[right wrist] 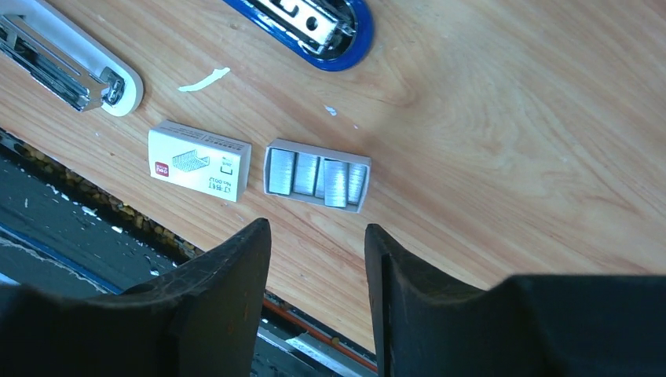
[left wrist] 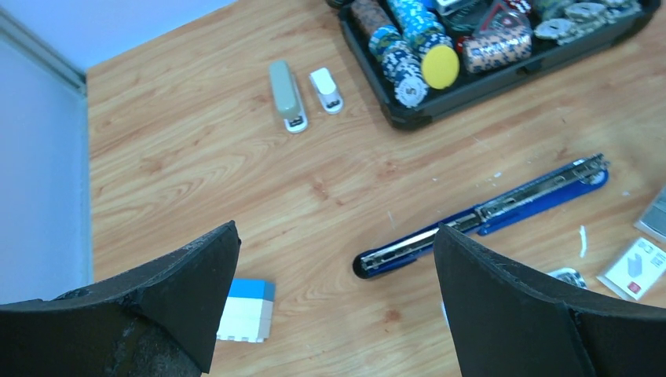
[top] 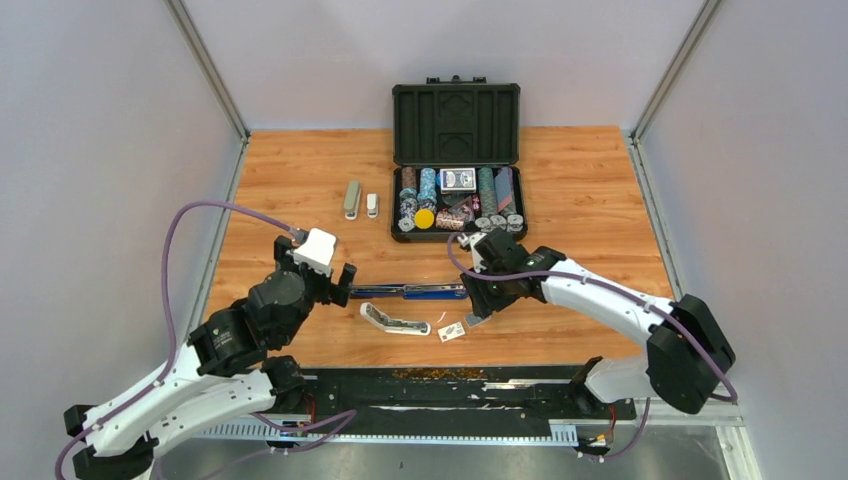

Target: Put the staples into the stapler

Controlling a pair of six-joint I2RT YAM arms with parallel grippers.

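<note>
The bright-blue stapler [top: 410, 291] lies opened out flat on the table between the two arms, its silver rail up; it also shows in the left wrist view [left wrist: 479, 218] and its end in the right wrist view [right wrist: 322, 27]. The staples [right wrist: 316, 175] are several silvery strips in a small grey open tray, next to a white box with a red mark [right wrist: 199, 160]. My right gripper [right wrist: 316, 228] is open and empty, hovering just on the near side of the tray. My left gripper [left wrist: 336, 232] is open and empty, above the stapler's left end.
A white stapler [top: 393, 321] lies open near the front edge, left of the white box [top: 452, 330]. A grey-olive stapler [top: 352, 199] and a small white one [top: 372, 206] lie at the back left. A black case of poker chips [top: 457, 125] stands behind. A blue-white block [left wrist: 246, 310] lies under my left gripper.
</note>
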